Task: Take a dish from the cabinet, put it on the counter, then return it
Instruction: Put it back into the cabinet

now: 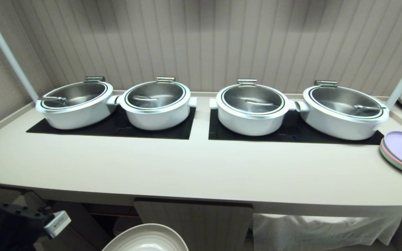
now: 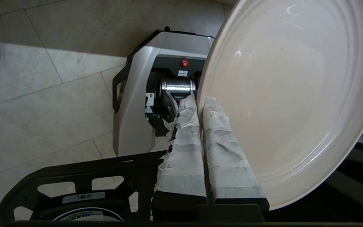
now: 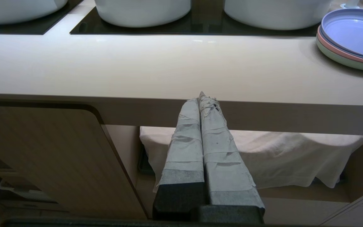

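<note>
Fluted beige wall (image 1: 201, 42), tiled floor (image 2: 43, 94)

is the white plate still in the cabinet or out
Out. The left gripper is shut on the dish by its rim; in the head view it sits below the counter edge, before the cabinet.

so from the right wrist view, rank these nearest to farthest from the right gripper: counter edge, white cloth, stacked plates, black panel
1. white cloth: directly behind the shut right gripper, under the counter.
2. counter front edge: just above the fingertips; too close to the cloth to rank firmly.
3. black panel: across the counter, under the pots.
4. stacked plates: far off to one side on the counter.
</note>
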Available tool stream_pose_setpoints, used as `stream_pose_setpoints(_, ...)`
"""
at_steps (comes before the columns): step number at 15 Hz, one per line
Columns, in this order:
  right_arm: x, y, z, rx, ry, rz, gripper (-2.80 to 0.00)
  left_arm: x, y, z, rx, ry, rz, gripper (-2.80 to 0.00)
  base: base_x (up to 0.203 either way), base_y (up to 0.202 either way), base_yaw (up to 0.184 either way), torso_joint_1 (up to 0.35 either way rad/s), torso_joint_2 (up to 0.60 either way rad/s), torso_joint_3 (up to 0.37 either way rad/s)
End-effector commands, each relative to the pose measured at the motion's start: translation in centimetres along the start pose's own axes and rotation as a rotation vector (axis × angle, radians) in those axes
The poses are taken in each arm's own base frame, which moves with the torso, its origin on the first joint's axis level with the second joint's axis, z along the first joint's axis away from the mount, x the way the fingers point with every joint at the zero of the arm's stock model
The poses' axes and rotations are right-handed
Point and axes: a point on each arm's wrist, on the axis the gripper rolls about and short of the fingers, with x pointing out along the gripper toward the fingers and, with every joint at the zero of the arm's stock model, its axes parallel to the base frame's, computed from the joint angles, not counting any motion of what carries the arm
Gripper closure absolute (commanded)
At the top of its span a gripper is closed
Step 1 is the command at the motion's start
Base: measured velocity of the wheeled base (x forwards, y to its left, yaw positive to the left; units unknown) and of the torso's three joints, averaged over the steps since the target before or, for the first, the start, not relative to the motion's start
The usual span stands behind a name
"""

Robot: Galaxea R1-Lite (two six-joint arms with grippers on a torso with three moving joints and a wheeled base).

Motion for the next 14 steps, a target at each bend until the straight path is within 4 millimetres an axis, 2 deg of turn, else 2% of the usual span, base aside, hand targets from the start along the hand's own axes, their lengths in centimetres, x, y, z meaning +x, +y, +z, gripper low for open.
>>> stream_pose_setpoints(1, 0.0, 0.0, 0.0, 0.000, 0.000, 0.000, 0.00, 0.1, 0.0, 0.0, -0.005, 0.004, 0.004, 0.00, 0.000, 0.000, 0.000, 0.000, 0.00, 0.000)
stream_pose_setpoints(14, 0.0, 0.0, 0.0, 0.000, 0.001, 0.000, 0.00, 1.4, -0.1, 0.6, -0.014, 0.060, 0.023, 0.00, 0.000, 0.000, 0.000, 0.000, 0.00, 0.000)
